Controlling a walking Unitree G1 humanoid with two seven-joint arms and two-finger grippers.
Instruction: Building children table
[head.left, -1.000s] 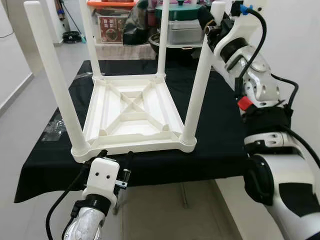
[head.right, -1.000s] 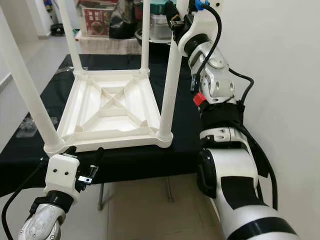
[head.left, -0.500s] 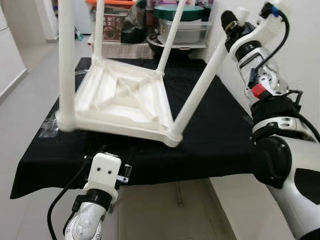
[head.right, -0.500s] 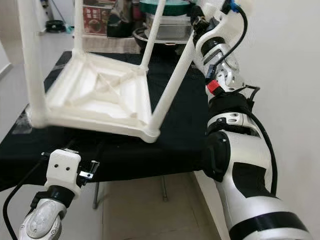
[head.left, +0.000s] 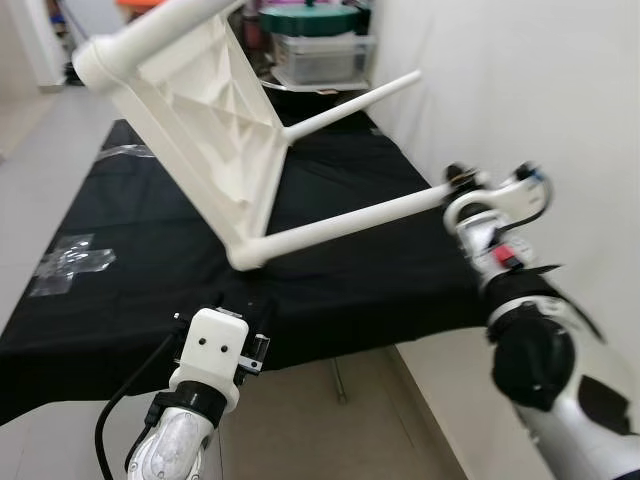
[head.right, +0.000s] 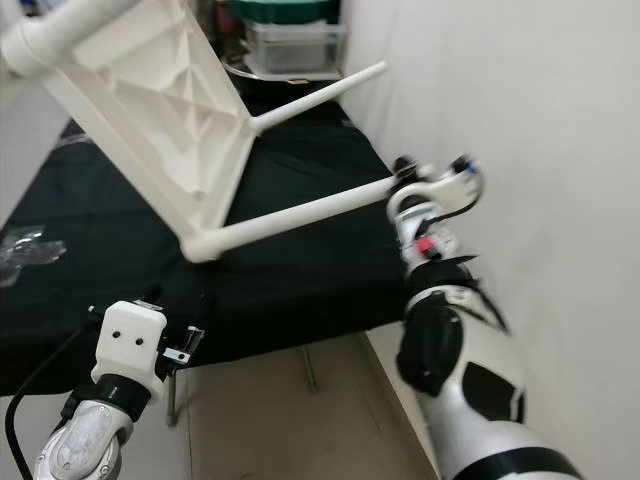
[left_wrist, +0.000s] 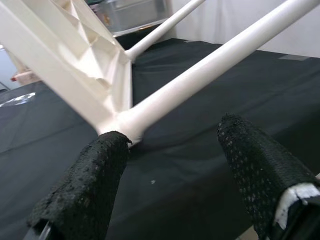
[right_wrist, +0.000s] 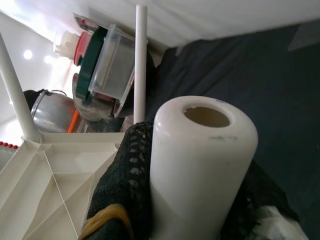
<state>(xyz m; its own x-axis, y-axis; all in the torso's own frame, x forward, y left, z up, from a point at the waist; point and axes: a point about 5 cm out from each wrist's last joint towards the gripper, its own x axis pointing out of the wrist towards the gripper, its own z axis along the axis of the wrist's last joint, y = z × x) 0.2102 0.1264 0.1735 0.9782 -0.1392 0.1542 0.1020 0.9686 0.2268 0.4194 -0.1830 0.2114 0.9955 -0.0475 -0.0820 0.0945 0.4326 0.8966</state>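
the children table (head.left: 205, 110) is smooth white plastic, tipped over on its side above the black cloth (head.left: 340, 270) of the work table, its ribbed underside with a cross brace facing the wall and one corner down near the cloth's front edge. its legs are long round hollow tubes; two of them stick out sideways toward the white wall. the right gripper (head.left: 462, 186) is clamped on the end of the nearer leg (head.left: 350, 215), textured black fingers (right_wrist: 122, 180) pressed on both sides of the tube's open end. the left gripper (left_wrist: 170, 180) hangs at the cloth's front edge with its fingers spread wide, holding nothing. at the far end stand a clear lidded plastic box (head.left: 320, 55) and a green-lidded container (head.left: 308, 18) on top; contents can't be made out
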